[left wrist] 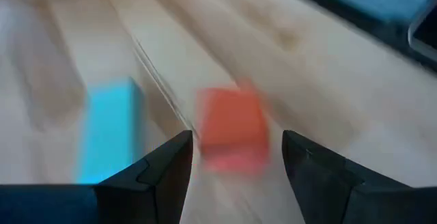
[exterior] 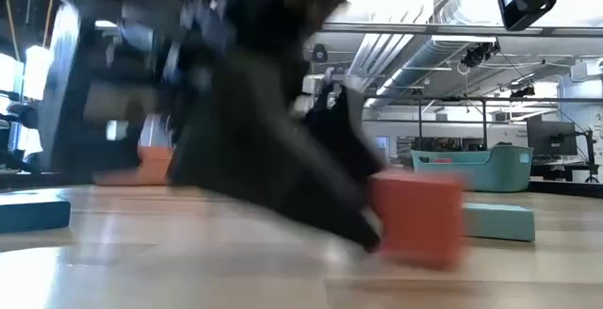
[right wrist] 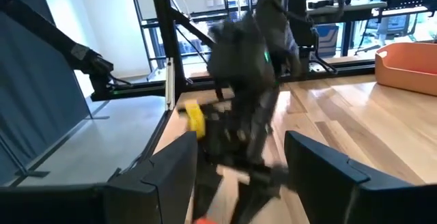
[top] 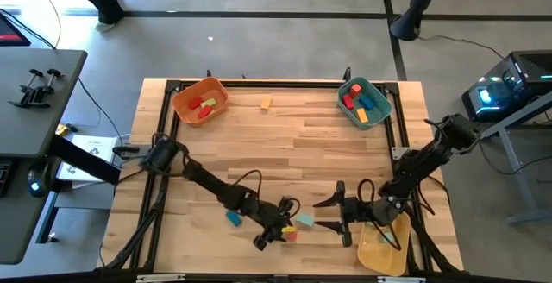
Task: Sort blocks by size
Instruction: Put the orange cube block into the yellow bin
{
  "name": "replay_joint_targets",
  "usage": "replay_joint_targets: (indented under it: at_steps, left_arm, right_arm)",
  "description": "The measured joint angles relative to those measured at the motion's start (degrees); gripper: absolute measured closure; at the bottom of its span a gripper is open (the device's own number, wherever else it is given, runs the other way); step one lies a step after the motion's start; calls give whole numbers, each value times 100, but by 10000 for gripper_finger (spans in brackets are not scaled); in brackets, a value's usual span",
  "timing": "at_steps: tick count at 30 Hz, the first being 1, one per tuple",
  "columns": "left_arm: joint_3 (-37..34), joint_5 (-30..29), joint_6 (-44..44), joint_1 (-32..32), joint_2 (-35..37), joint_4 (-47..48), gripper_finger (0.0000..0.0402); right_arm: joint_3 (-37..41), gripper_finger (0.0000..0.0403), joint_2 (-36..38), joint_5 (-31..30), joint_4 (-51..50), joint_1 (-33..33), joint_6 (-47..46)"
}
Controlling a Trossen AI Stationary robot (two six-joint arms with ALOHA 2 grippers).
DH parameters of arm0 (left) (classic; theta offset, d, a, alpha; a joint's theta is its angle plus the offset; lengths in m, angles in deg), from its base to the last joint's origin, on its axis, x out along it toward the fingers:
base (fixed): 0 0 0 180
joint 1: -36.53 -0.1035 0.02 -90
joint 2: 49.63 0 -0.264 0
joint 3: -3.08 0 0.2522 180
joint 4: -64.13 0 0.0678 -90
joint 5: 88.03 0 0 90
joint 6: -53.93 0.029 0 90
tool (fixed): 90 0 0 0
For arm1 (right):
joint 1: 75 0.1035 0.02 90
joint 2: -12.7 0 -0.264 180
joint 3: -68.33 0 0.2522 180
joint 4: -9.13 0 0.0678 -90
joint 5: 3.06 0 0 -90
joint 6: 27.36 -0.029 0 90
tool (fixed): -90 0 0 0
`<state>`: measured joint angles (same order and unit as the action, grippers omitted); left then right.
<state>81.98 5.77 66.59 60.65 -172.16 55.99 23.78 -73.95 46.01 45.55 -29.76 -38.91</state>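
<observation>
L end effector (left wrist: 235, 157) open, straddling red block (left wrist: 231, 130).

Red block (left wrist: 232, 130) lies beside teal block (left wrist: 109, 132).

Overhead, table-level, two forward-facing wrist views

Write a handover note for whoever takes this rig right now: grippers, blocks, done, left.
Left gripper: open, low at the near edge of the table, fingers either side of a red block; nothing held.
Right gripper: open, empty, waiting beside the yellow bin.
Loose: a teal block next to the red one, a blue block near the left arm, an orange block at the far side.
Done: several blocks lie in the orange bin and the teal bin.
Left: the loose blocks.
</observation>
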Motion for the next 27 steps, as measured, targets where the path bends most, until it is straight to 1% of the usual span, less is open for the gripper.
replay_joint_targets:
  at_steps: [3, 9, 12, 16, 23, 27]
  left_arm:
    - [-16, 310, -86, -113, -100, -38, 190]
    - [-11, 315, -87, -128, -130, -148, 190]
    - [-13, 316, 82, -91, -139, -324, 190]
    - [-11, 323, 308, -78, -269, -849, 190]
    - [-15, 411, 357, -75, -657, -1832, 190]
    - [61, 190, 348, 21, -864, -2360, 190]
  right_arm:
    - [0, 185, 0, 1, 11, -27, -26]
    - [0, 185, 0, 1, 27, -34, -48]
    - [0, 185, 0, 0, 25, -36, -155]
    - [0, 185, 0, 0, 25, -36, -231]
    - [0, 185, 0, -2, 25, 19, -820]
    - [0, 185, 0, -1, 28, 143, -1075]
